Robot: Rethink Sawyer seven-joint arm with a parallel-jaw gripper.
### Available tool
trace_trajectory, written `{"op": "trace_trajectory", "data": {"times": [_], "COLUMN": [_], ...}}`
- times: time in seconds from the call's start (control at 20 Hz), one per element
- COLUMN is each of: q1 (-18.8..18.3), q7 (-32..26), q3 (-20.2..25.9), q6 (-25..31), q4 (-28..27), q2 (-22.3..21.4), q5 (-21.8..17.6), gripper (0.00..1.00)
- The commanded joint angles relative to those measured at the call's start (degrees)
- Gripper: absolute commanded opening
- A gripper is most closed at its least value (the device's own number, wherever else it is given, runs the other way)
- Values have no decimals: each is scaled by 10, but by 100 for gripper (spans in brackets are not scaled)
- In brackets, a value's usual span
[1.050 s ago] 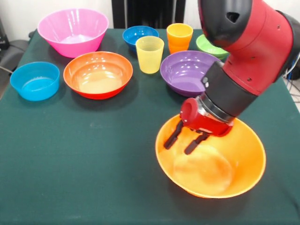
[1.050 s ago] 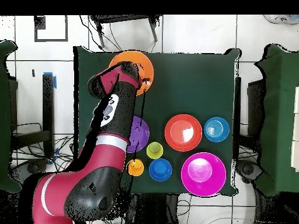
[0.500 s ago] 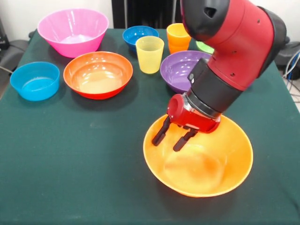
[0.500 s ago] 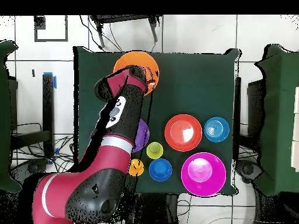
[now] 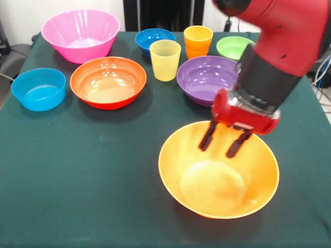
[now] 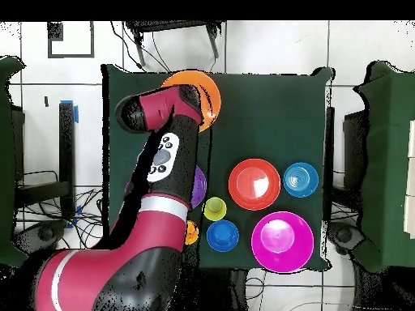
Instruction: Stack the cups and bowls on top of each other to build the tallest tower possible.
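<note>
On the green counter point(image 5: 77, 170), nothing is stacked: yellow-orange bowl point(image 5: 219, 170) sits empty beneath the gripper point(image 5: 222, 144), fingers point(image 5: 208, 138) apart, holding nothing; other bowls and cups await.

Big yellow-orange bowl point(image 5: 222, 181) sits upright, apparently empty, apart from other bowls point(image 5: 108, 82).

My arm point(image 6: 154, 202) covering most of the purple bowl point(image 6: 198, 185) and orange cup point(image 6: 191, 233) from overhead, green bowl point(image 5: 235, 47) fully hidden there, yellow-orange bowl point(image 6: 207, 93) partly under my wrist, my gripper unseen from above.
</note>
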Motion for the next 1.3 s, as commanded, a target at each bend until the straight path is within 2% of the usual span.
{"op": "trace_trajectory", "data": {"times": [0.05,0.2,0.4,0.55,1.15,1.3], "q1": [-8,-11,-1,0,17,20], "q7": [-33,-32,15,25,70,71], "q3": [108,123,123,129,111,108], "q6": [100,97,69,46,-26,-30], "q4": [-2,-9,-15,-13,-42,-43], "q2": [-51,-52,-32,-16,38,42], "q5": [41,52,63,69,61,63], "gripper": [100,100,100,100,100,100]}}
